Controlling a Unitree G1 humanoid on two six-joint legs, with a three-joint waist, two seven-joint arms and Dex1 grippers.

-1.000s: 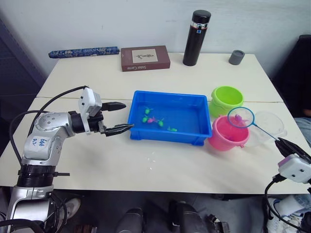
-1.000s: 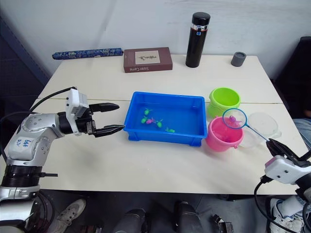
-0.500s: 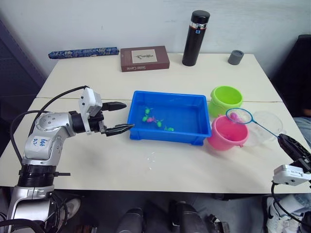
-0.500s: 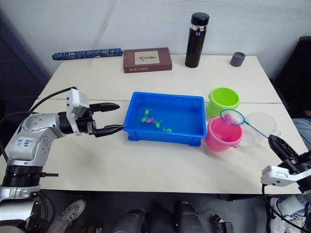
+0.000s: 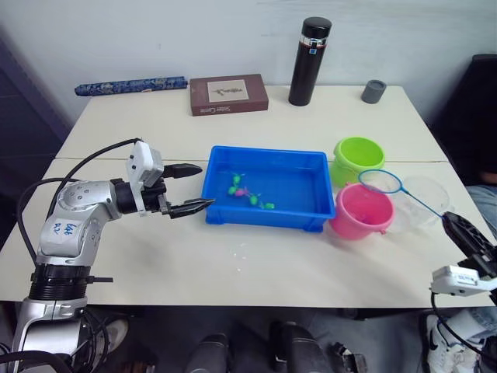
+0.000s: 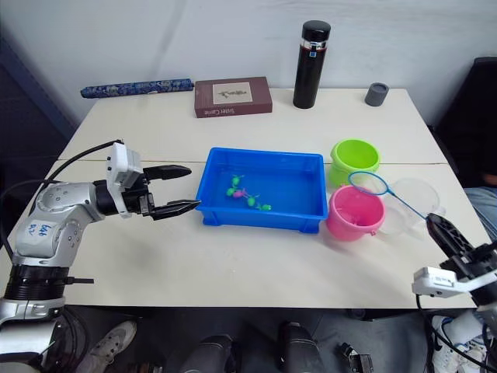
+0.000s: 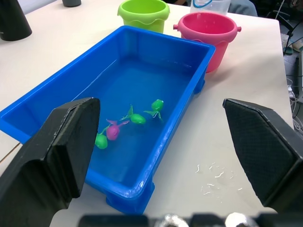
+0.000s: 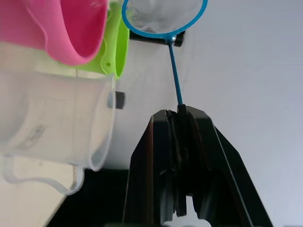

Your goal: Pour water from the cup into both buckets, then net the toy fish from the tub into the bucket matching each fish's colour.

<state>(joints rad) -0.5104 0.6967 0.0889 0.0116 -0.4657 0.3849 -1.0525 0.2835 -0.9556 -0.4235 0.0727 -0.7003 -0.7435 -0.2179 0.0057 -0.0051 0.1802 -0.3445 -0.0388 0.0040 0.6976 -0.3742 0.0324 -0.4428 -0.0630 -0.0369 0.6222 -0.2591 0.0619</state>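
Now our right claw [image 8: 182, 113] pinches the net [image 5: 380, 181] over the pink bucket [image 5: 361, 211]; swinging carelessly could topple it. Left claw [image 5: 191, 188] spread.

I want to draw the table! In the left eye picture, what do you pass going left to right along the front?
Left hand → blue tub → pink bucket → clear cup → right hand.

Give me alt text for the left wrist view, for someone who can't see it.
Between two open black fingers, a blue tub of water holds three green toy fish and one pink fish. Beyond its far end stand a lime green bucket and a pink bucket on the pale table.
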